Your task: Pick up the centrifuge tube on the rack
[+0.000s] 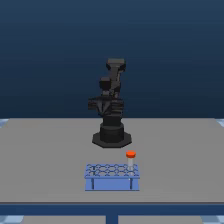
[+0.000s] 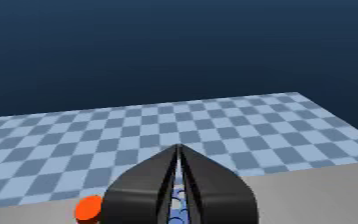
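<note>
You see a flat grey tabletop [image 1: 45,150] under even light, a blue-checkered floor [image 2: 158,130] beyond its edge, and a plain dark-blue backdrop [image 1: 50,50] behind.

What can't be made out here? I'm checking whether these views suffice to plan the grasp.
- Centrifuge tube: exterior view shows its orange cap and pale body, but only small.
- Rack: in the wrist view, almost wholly hidden behind the gripper.
- Gripper: not distinguishable on the dark folded arm in the exterior view.

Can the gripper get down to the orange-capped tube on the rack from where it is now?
Probably yes: the centrifuge tube stands at the rack's far corner on the exterior view's right, nothing above it. The gripper looks shut.
</note>
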Controlling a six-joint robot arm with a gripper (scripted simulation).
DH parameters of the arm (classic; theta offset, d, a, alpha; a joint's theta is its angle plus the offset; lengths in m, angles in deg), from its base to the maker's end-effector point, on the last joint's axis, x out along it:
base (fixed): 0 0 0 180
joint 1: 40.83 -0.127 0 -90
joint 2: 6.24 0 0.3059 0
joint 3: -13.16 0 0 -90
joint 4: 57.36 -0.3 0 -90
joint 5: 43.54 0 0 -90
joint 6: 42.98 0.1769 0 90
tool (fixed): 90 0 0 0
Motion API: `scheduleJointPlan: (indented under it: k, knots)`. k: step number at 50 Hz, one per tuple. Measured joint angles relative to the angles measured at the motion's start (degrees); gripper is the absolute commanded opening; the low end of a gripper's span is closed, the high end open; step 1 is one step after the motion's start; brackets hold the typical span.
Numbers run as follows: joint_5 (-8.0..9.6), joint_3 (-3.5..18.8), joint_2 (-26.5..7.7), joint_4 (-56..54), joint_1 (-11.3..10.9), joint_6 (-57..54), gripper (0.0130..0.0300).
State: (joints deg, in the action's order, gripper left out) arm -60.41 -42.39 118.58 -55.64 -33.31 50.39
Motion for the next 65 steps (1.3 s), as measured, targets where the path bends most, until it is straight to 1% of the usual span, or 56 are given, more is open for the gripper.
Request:
scheduleJointPlan:
  k: [1, 28, 38, 53, 65]
  knots:
    - [0.00, 0.0, 0.0, 0.0, 0.0, 0.0, 0.0300]
    - [0.01, 0.0, 0.0, -0.1, 0.0, -0.1, 0.0300]
    - [0.06, 0.1, -0.2, -1.5, -0.4, -1.3, 0.0300]
    - [0.29, 0.4, -1.1, -6.9, -1.9, -6.2, 0.0300]
    - [0.50, 0.8, -2.4, -14.2, -4.1, -12.7, 0.0300]
